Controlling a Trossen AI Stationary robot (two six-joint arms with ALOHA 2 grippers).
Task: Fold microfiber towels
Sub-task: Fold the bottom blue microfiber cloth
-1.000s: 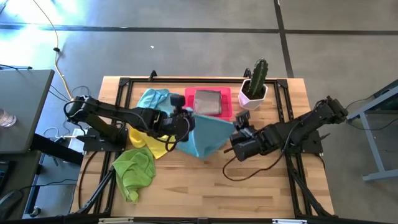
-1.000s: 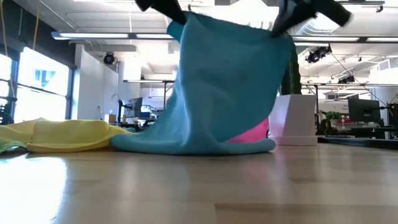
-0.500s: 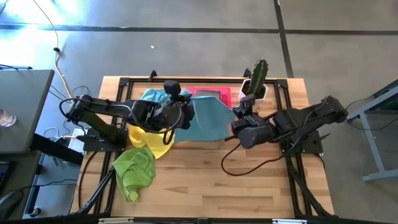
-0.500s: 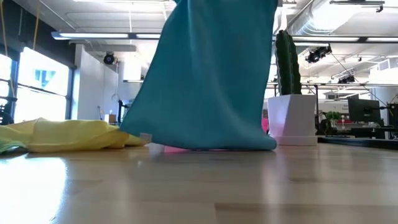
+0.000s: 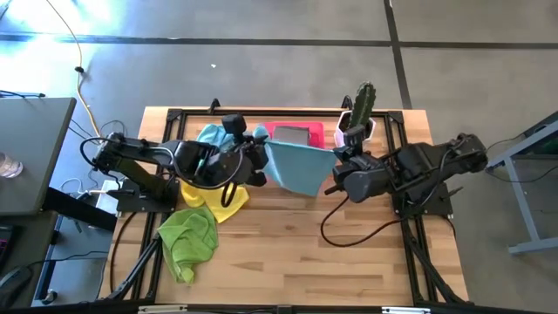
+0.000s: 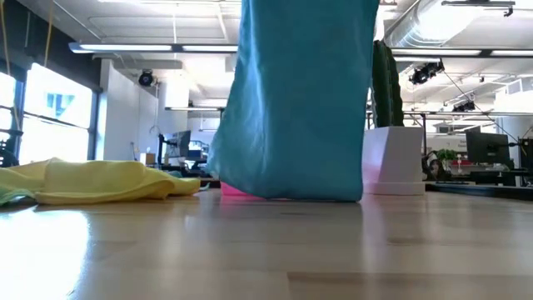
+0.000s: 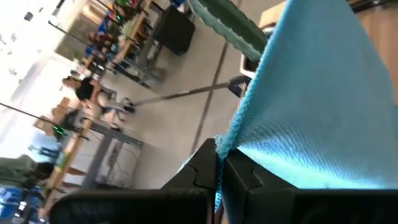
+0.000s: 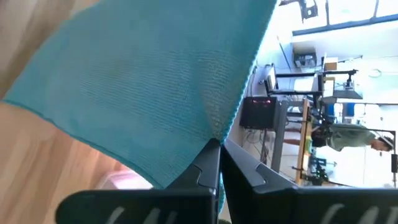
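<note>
The left gripper [image 5: 260,155] and right gripper [image 5: 336,166] are each pinching 1 top corner of the blue towel [image 5: 296,166], which is hanging between them, its hem touching the table [image 6: 266,250].

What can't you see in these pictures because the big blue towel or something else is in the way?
- Low view: the blue towel hides most of the pink tray and part of the cactus pot. Both grippers are cut off by the top edge.
- High view: the towel covers the near part of the tray, but the grey item on it can still be seen in part.
- Wrist views: the left gripper and right gripper each pinch a towel edge; the towel blocks most of the table.
</note>
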